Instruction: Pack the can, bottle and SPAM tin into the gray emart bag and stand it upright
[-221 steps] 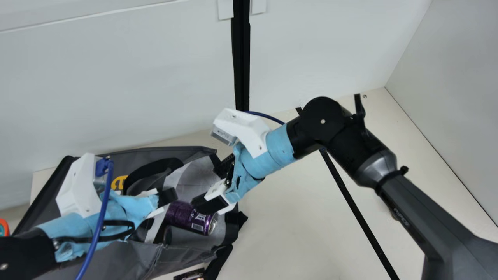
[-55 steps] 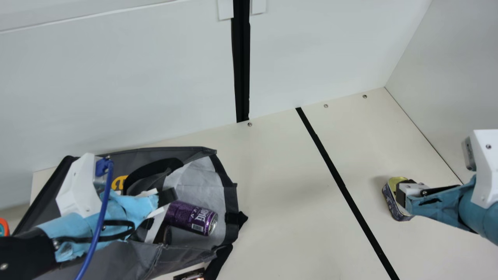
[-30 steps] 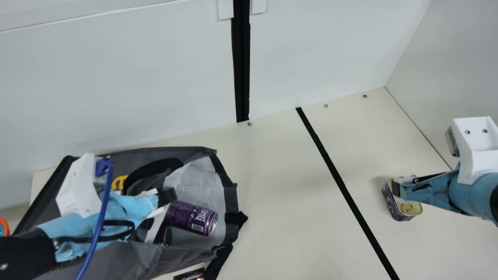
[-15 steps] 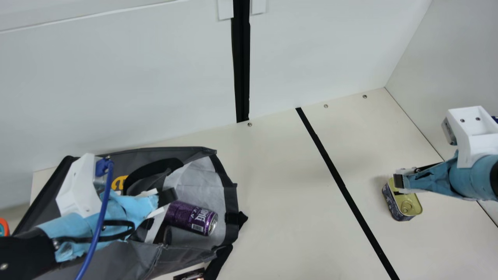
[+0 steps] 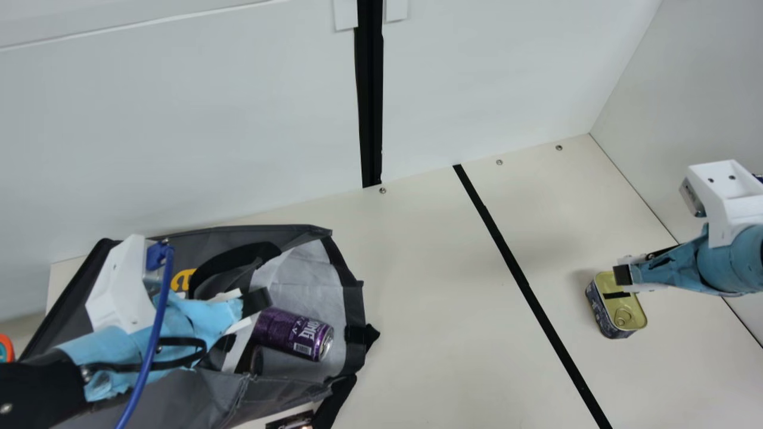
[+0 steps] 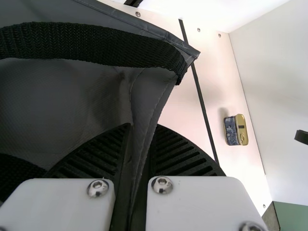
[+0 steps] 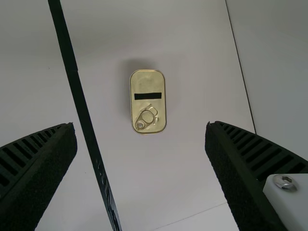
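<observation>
The gray bag (image 5: 351, 298) lies on its side at the left, mouth facing right. My left gripper (image 5: 253, 325) is at its opening; in the left wrist view the left gripper (image 6: 143, 129) is shut on a fold of the bag (image 6: 149, 98). Inside the mouth lies the purple can (image 5: 289, 333); a dark round end (image 5: 256, 361) beside it may be the bottle. The SPAM tin (image 5: 622, 305) stands on the table at the right. My right gripper (image 5: 623, 275) hangs above it; in the right wrist view the right gripper (image 7: 140, 125) is open, with the tin (image 7: 148, 86) below, untouched.
A black line (image 5: 524, 286) crosses the table between bag and tin. White walls (image 5: 179, 137) rise behind and at the right. A dark printed item (image 5: 291, 420) lies by the bag's lower strap. Something orange and teal (image 5: 6, 348) shows at the left edge.
The right gripper has gone from the can at the bag's mouth to the tin at the right, then lifted and shifted slightly, uncovering more of its lid. The left arm and bag have kept still.
</observation>
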### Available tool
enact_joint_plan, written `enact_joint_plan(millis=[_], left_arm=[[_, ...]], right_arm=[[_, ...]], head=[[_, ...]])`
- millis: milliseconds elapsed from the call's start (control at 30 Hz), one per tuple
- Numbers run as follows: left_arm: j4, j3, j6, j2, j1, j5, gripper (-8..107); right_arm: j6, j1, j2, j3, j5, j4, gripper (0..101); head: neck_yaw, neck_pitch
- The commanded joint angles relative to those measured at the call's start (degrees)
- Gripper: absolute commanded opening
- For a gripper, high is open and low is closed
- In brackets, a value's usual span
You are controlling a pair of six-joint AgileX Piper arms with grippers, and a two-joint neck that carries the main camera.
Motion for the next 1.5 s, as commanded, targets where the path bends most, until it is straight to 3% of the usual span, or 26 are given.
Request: enact_joint_plan(millis=[0,633,1467], left_arm=[[0.00,0.00,0.00,0.00,0.00,0.00,-8],[0.00,0.00,0.00,0.00,0.00,0.00,-8],[0.00,0.00,0.00,0.00,0.00,0.00,-8]], right_arm=[[-1.28,-0.54,0.68,0.36,-0.44,0.44,95],[-9.02,-4.87,6.94,4.54,-4.68,3.70,95],[-12.33,-6.08,15.22,8.02,-9.85,5.35,95]], head=[[-0.05,-1.30],[-0.05,-1.30],[-0.05,-1.30]])
